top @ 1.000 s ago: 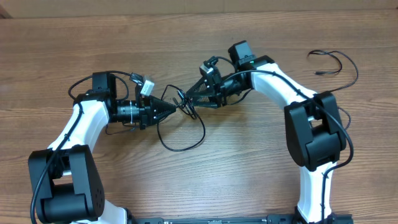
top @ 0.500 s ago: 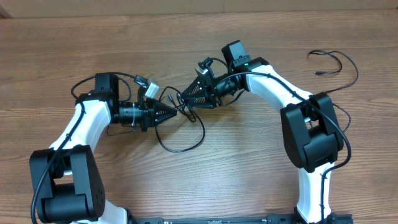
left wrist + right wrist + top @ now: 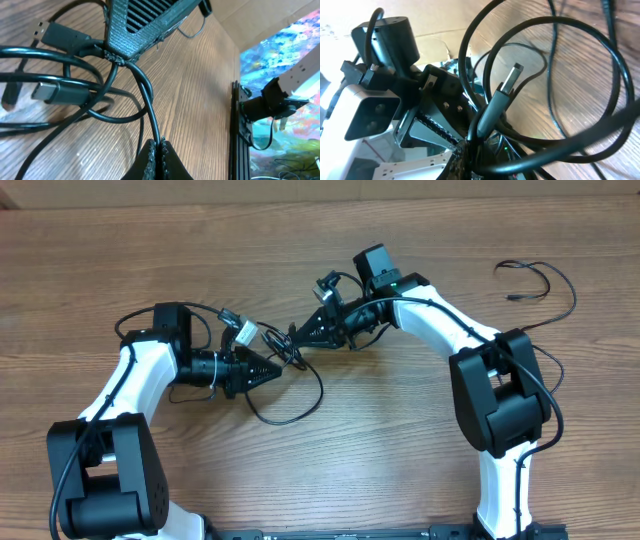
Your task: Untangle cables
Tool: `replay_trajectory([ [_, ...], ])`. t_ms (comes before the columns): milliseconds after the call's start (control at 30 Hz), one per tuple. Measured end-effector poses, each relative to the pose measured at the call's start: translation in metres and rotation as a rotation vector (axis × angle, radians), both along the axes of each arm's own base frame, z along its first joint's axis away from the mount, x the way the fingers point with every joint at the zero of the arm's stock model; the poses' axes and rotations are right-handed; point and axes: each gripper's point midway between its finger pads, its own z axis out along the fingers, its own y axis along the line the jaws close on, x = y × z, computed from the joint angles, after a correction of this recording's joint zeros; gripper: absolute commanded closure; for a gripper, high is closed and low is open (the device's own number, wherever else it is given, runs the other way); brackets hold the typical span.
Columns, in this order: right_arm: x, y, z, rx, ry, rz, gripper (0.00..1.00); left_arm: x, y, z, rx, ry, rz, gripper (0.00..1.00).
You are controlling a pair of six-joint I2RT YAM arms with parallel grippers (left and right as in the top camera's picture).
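Black cables knotted where my two tools meet

I see the tangled cables bunched between my left gripper and right gripper, a strand clamped in each closed tip. A slack loop lies flat on the wood just beside the left tip, toward the arm bases. A silver-tipped USB plug stands tilted just above my right fingers. One lone cable curls well apart, beyond the right arm.

The cables hang bunched above the table between the left gripper and the right gripper, whose tips nearly meet. One loop spreads just beside the left gripper's tip. A separate cable lies well apart from both grippers, behind the right gripper and past its arm.
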Motion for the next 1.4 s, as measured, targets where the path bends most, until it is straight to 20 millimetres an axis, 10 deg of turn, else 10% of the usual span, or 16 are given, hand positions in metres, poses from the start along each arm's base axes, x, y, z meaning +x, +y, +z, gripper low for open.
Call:
replay_trajectory([
  [400,0.007,-0.004,-0.024,-0.121,-0.113,-0.022,0.96,-0.008,0.006,-0.017,0.086,0.04,-0.002,0.89],
  [600,0.001,-0.007,-0.032,-0.148,-0.162,0.012,0.96,-0.005,0.015,-0.037,0.177,0.072,0.035,0.66],
  [967,-0.018,0.003,-0.044,-0.188,-0.269,0.107,0.96,0.036,0.047,-0.064,0.352,0.296,0.405,0.42],
  [1400,-0.002,0.003,-0.052,-0.21,-0.462,0.13,0.96,0.041,0.045,-0.062,0.256,0.633,0.664,0.3],
])
